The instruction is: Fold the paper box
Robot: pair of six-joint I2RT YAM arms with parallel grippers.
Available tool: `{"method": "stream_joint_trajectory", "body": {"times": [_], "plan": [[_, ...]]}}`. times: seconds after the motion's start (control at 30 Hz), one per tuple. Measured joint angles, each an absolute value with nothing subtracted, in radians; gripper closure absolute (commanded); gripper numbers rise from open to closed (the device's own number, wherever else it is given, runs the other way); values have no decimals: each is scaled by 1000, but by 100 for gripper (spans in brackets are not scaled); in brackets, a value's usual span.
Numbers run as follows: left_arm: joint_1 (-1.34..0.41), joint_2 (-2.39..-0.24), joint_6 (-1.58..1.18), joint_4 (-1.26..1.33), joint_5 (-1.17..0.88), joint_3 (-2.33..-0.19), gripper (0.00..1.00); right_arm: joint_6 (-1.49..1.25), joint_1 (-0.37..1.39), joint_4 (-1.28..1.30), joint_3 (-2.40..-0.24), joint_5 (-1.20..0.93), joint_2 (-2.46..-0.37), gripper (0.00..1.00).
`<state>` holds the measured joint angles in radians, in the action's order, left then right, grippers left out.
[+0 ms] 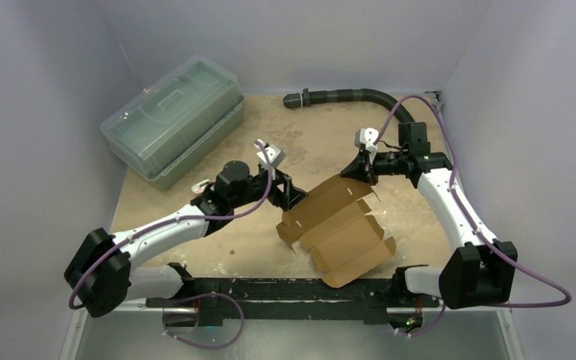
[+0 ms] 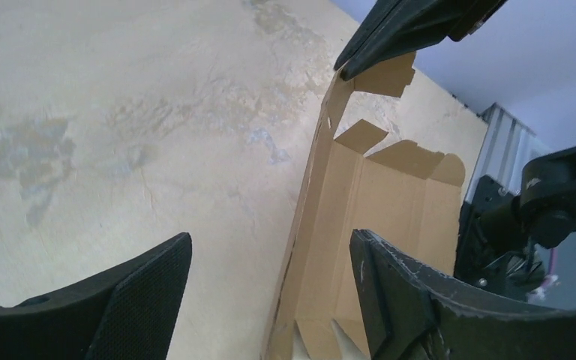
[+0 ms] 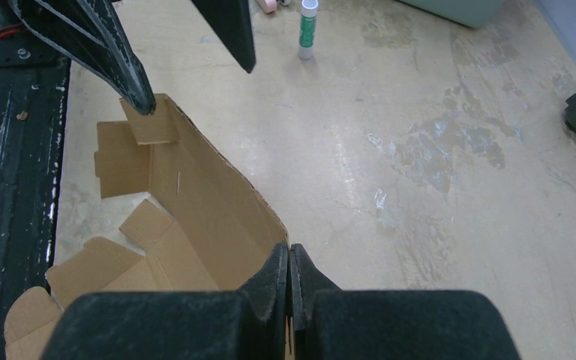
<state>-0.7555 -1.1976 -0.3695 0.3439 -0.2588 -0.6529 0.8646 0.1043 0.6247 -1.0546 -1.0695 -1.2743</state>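
Brown die-cut cardboard paper box [image 1: 341,229]; right gripper [image 3: 289,251] pinched its raised wall; left gripper [image 1: 291,195] spread at its left end; we advised closing squarely there.

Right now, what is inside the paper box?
Only its own bare panels and flaps show inside the box; no object. The right gripper, shut on its wall, covers the part nearest it.

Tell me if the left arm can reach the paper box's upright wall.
Probably yes: the left gripper is open, the upright wall of the paper box rises between its fingers, and nothing blocks it. The right gripper pinches the far end.
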Motion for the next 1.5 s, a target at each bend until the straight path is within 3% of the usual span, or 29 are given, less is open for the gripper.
{"method": "stream_joint_trajectory", "body": {"times": [0.17,0.27,0.37,0.47,0.5,0.57,0.63,0.67,0.77,0.83,1.07,1.3,1.5], "plan": [[-756,-1349,-229,289,-354,-803,29,873,104,630,-1055,-1071,-1276,100],[-763,-1446,-185,247,-401,-870,40,876,104,633,-1055,-1074,-1276,100],[-773,-1511,-160,215,-430,-904,60,876,104,635,-1055,-1074,-1276,100],[-778,-1543,-150,192,-445,-916,97,876,104,635,-1055,-1076,-1276,100],[-780,-1550,-146,190,-447,-919,100,876,104,635,-1055,-1077,-1276,100],[-782,-1560,-143,183,-447,-927,100,875,104,633,-1055,-1076,-1276,79],[-784,-1555,-150,181,-434,-927,100,846,103,627,-1055,-1076,-1276,44],[-785,-1547,-166,186,-413,-920,100,824,98,620,-1055,-1081,-1276,33],[-785,-1467,-239,236,-330,-824,100,732,61,585,-1054,-1112,-1266,12],[-785,-1367,-325,296,-261,-705,100,645,5,533,-1044,-1140,-1236,3],[-786,-1099,-606,521,-24,-368,100,118,-154,35,-787,-1163,-1031,1],[-787,-932,-720,619,200,-276,100,-215,-165,-240,-670,-1052,-1120,1],[-787,-888,-722,704,258,-276,100,-339,-166,-382,-616,-1038,-1203,1]]}}
